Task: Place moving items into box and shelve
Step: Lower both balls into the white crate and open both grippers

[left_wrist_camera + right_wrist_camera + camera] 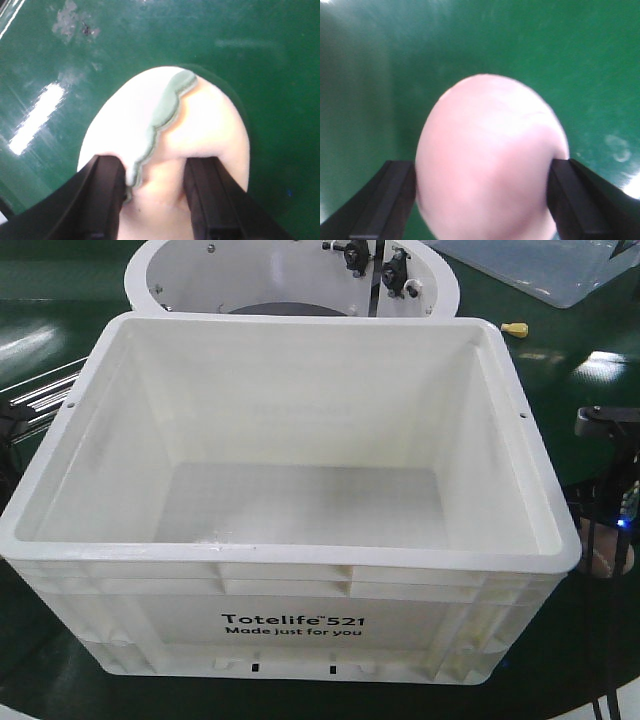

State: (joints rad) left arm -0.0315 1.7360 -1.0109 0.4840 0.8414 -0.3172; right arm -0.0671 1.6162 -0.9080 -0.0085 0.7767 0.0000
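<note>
Green tabletop (556,365), white round tub (150,278), pale bin (560,275).

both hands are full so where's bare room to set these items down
Inside the crate the floor is bare, walled on four sides. Green table lies free between the crate's right rim and the clear bin, bar a small yellow piece. Crowded behind, by the white ring.

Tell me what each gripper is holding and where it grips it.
Left gripper pinches the pale mango-shaped item at its near end, fingers either side of the green strip. Right gripper clamps a pink rounded item across its sides.
</note>
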